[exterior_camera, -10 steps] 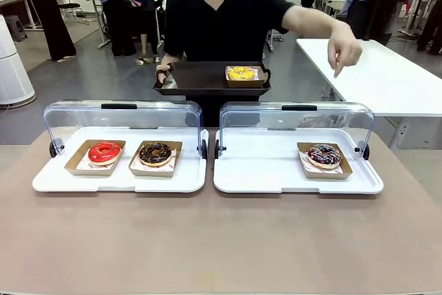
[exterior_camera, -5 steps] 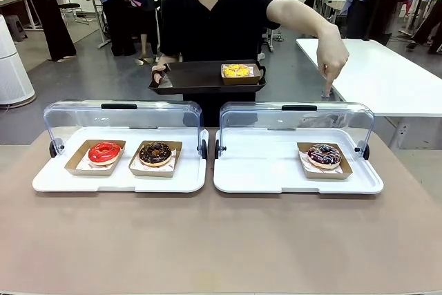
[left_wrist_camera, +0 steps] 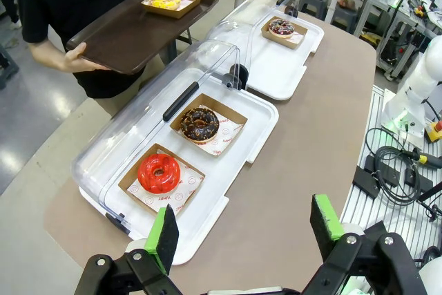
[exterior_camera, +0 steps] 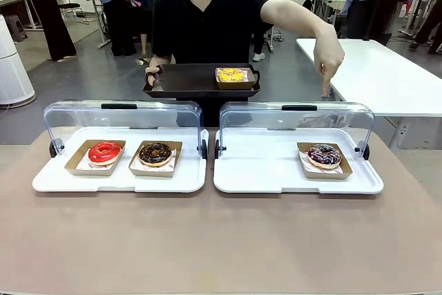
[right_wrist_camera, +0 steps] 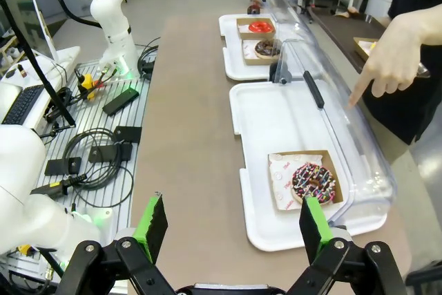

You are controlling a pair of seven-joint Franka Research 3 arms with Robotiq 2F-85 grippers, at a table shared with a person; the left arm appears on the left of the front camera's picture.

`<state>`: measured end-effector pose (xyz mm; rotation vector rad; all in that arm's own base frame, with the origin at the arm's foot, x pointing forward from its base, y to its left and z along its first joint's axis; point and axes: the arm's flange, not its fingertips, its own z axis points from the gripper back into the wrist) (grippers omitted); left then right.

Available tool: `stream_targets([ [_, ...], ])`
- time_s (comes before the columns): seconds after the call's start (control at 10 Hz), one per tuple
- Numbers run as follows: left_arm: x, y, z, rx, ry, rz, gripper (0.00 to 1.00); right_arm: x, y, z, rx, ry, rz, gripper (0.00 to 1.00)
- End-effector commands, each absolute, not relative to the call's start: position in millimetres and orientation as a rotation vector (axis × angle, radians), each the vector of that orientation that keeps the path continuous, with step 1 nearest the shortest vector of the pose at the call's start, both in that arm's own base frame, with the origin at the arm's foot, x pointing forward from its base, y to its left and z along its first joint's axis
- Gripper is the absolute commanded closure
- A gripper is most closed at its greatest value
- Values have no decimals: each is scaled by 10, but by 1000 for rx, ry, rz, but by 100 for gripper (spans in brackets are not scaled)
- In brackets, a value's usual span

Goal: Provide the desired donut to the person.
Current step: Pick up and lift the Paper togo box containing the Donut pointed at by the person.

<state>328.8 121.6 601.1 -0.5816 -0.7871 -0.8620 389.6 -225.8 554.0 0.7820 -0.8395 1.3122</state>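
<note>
Reference landmark: the right tray (exterior_camera: 262, 170), a white tray on the worktop (exterior_camera: 221, 240).

The left end effector (left_wrist_camera: 246, 224) hangs farthest to the left of the right tray. Its fingers are spread, with nothing between them.

Well left of the right tray I read a red donut (exterior_camera: 104, 151). Between it and the right tray is a chocolate donut (exterior_camera: 155, 153). Each sits in a cardboard holder on the left tray (exterior_camera: 117, 183), which lies just beside the right tray.

Beyond the right tray's far left corner the person (exterior_camera: 207, 25) holds a brown serving tray (exterior_camera: 186, 81) off the worktop. A yellow donut (exterior_camera: 231, 74) rests at its end nearer the right tray.

At the right tray's right end sits the sprinkled donut (exterior_camera: 324, 155) (dark icing, coloured sprinkles). The person's pointing hand (exterior_camera: 330, 56) hangs above the right tray's raised clear lid (exterior_camera: 297, 112), index finger down, over that same end. I cannot confirm contact with the lid.

The right end effector (right_wrist_camera: 233, 228) hangs off the right tray's right end, fingers spread and empty.
</note>
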Motion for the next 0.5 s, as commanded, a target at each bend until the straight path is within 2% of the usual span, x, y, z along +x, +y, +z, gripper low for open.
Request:
stream_targets([
  [0.0,3282,1208,6022,-590,-790,-864,0,3892,-2259,5525,789,-847,1313,0],
  [0.4,3282,1208,6022,-590,-790,-864,0,3892,-2259,5525,789,-847,1313,0],
])
